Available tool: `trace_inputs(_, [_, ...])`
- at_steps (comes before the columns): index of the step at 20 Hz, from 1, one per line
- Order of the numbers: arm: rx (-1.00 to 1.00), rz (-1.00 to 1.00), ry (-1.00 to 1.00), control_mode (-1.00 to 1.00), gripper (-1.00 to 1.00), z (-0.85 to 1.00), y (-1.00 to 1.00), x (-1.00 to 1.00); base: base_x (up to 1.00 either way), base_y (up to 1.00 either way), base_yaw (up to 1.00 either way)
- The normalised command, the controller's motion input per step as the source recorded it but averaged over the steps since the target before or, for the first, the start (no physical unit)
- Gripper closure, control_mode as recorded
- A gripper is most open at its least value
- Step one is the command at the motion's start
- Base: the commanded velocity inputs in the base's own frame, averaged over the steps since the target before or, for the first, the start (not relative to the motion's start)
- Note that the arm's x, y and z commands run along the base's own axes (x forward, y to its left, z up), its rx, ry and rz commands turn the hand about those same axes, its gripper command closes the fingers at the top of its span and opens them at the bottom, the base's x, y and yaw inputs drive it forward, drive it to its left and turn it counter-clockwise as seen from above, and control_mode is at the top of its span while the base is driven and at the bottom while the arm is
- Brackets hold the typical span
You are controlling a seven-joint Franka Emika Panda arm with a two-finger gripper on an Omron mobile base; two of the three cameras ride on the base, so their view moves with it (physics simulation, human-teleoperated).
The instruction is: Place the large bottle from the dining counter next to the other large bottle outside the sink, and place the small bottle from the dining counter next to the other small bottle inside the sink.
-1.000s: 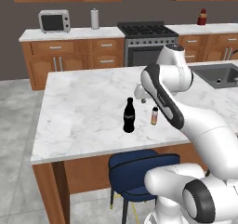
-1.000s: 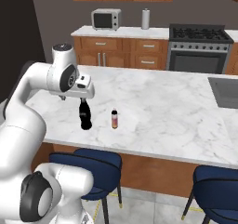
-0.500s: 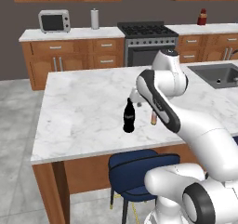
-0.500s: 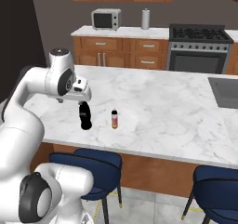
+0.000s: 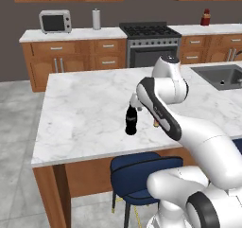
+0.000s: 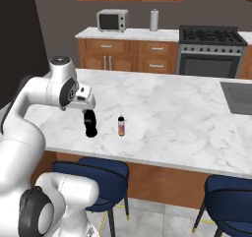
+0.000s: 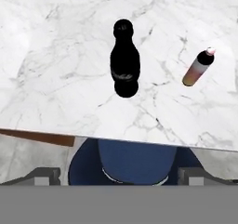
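Black bottle (image 7: 124, 60), label unreadable, small bottle (image 7: 198, 67) beside

Place: you are looking at a rendered home kitchen.
Landmark: the marble dining counter (image 5: 90, 113) on a wooden base.
Behind it: you see a stove (image 5: 147, 33), a microwave (image 5: 55, 21) and wooden cabinets (image 6: 129, 59).
At its far right: a sink (image 5: 222, 75).
In front: blue stools (image 6: 93, 174).

A white-grey marble bench (image 5: 85, 113) carries an upright black cola bottle (image 5: 131, 120) and, just beside it, a small orange-red bottle (image 6: 121, 126).
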Motion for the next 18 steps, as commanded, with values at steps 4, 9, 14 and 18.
trace_inputs(4, [0.00, 0.00, -0.14, -1.00, -1.00, -0.19, 0.00, 0.01, 0.00, 0.00, 0.00])
trace_inputs(9, [0.00, 0.00, -0.08, -1.00, -1.00, -0.19, 0.00, 0.11, 0.00, 0.00, 0.00])
trace_inputs(14, [0.00, 0.00, 0.00, -1.00, -1.00, -0.15, 0.00, 0.32, 0.00, 0.00, 0.00])
trace_inputs(18, [0.00, 0.00, 0.00, -1.00, -1.00, -0.11, 0.00, 0.38, 0.00, 0.00, 0.00])
